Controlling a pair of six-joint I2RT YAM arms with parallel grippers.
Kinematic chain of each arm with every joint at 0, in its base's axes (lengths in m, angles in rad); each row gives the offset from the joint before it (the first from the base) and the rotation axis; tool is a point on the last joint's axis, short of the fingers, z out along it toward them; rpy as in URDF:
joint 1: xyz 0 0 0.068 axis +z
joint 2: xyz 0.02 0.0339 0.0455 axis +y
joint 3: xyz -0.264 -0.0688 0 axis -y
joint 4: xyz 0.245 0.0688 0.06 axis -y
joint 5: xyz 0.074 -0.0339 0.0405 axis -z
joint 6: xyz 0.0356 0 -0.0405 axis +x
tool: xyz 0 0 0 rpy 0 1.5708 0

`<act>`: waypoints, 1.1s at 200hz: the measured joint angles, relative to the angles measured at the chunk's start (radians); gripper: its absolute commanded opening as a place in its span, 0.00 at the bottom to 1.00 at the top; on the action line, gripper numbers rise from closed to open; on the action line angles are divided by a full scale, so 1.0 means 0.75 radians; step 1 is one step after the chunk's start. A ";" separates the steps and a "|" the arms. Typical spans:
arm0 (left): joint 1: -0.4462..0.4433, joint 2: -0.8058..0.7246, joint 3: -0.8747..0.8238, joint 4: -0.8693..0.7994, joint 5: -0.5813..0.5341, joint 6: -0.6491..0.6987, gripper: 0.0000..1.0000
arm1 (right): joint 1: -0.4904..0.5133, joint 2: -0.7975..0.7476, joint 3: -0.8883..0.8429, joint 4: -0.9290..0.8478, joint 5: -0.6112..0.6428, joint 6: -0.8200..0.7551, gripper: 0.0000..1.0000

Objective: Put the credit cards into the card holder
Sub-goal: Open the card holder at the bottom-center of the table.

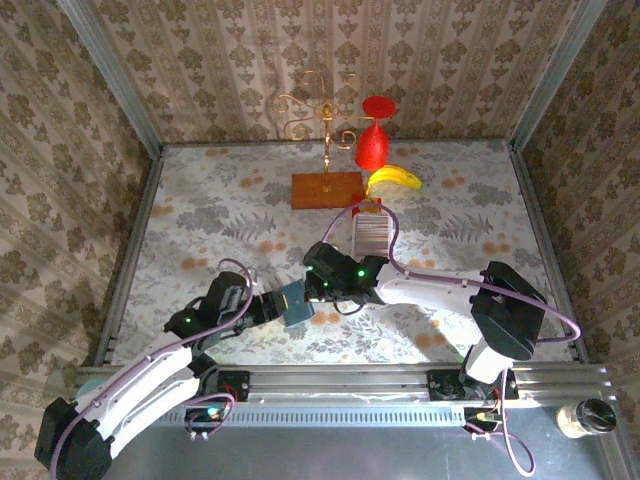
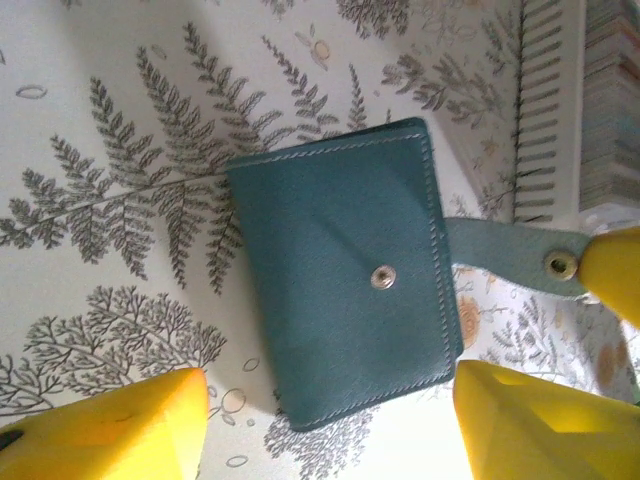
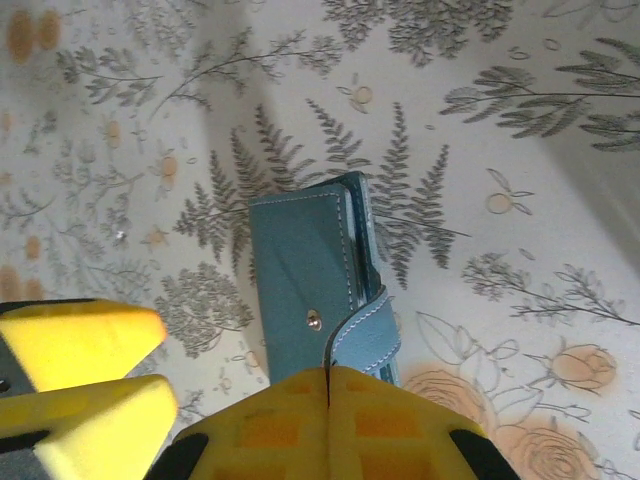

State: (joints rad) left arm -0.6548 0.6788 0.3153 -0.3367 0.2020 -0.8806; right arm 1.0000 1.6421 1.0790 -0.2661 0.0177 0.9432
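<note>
Card holder [image 2: 340, 270] hangs above the table [image 2: 100, 120], folded shut, between your two arms near the front. It's teal leather with pale stitching and one snap stud mid-face. Its snap tab [image 2: 505, 252] is undone and sticks straight out to one side. Your right hand [image 3: 328, 385] is clamped on the tab's end. My read: it holds the wallet and is set to peel it open. Your left hand [image 2: 325, 430] is spread wide, a finger either side of the holder, gripping nothing, probably there to steady the body. Credit cards [image 1: 372, 232] sit edge-on in a white rack [image 2: 579, 100] behind the holder, just short of the wooden block [image 1: 327, 190]. I see no card in the holder.
</note>
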 measured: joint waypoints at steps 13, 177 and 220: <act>0.002 0.023 0.025 0.005 -0.004 0.000 0.70 | 0.000 -0.006 0.000 0.035 -0.014 0.001 0.00; 0.142 0.133 -0.027 0.282 0.160 -0.054 0.68 | 0.005 -0.123 -0.070 0.174 -0.041 0.016 0.00; 0.142 0.135 -0.027 0.291 0.170 -0.053 0.55 | 0.005 -0.134 -0.072 0.180 -0.041 0.016 0.00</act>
State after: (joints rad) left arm -0.5480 0.7799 0.2947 -0.1181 0.3298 -0.9203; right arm 1.0035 1.5414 1.0252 -0.1310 -0.0132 0.9554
